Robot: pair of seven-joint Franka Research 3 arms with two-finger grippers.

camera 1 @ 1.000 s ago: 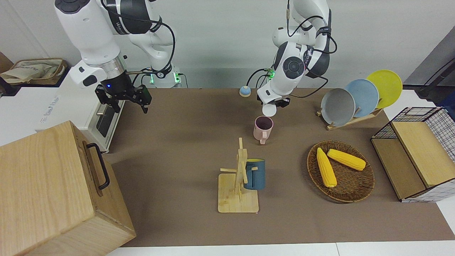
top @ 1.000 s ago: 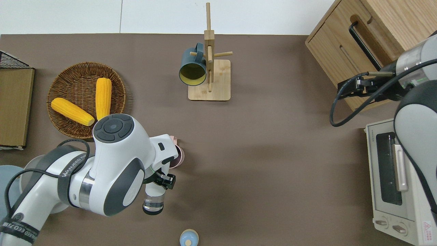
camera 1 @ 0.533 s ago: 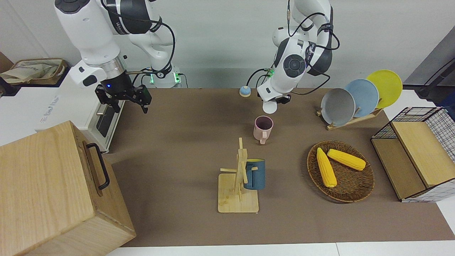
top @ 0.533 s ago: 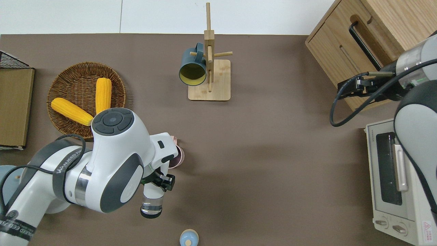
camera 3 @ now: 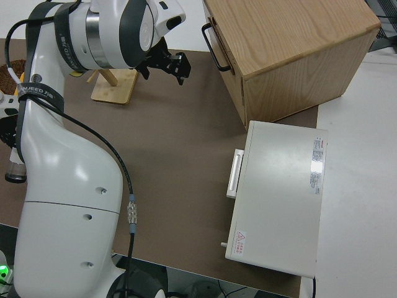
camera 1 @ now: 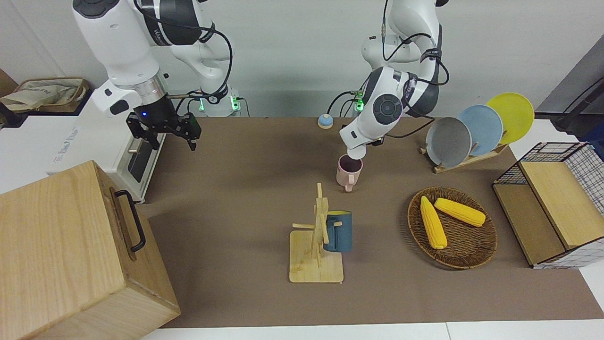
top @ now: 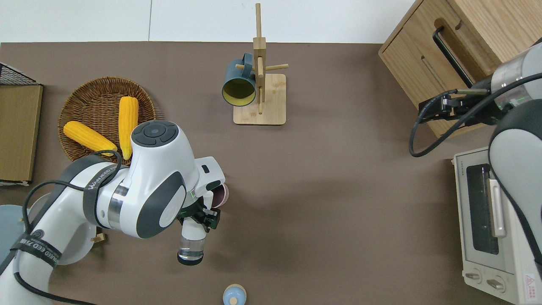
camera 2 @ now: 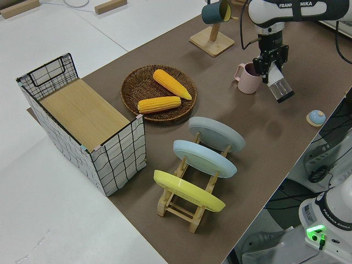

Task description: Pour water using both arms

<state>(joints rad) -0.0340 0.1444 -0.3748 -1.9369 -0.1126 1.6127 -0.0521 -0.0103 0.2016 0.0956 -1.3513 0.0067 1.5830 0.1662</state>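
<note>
My left gripper [top: 199,217] is shut on a clear glass [top: 190,249], held tipped on its side over the brown mat. The glass's base points toward the robots and its mouth [camera 1: 355,152] sits at the rim of the pink mug [camera 1: 349,173]. The mug stands upright mid-table, handle away from the robots, and is largely hidden under the left wrist in the overhead view [top: 224,195]. The left side view shows the glass [camera 2: 280,88] slanting down beside the mug [camera 2: 248,81]. I cannot tell whether water is flowing. My right gripper [camera 1: 164,131] is parked and open.
A wooden mug rack [camera 1: 315,255] holding a blue mug [camera 1: 339,232] stands farther from the robots than the pink mug. A wicker basket [camera 1: 472,262] with two corn cobs, a plate rack [camera 1: 472,130], a wire crate [camera 1: 590,165], a wooden cabinet [camera 1: 71,250], a toaster oven [top: 487,220] and a small blue bell [camera 1: 324,121] ring the mat.
The left arm rose slightly, then swung its wrist and lowered, bringing the glass's mouth down to the pink mug's rim. The right arm has not moved.
</note>
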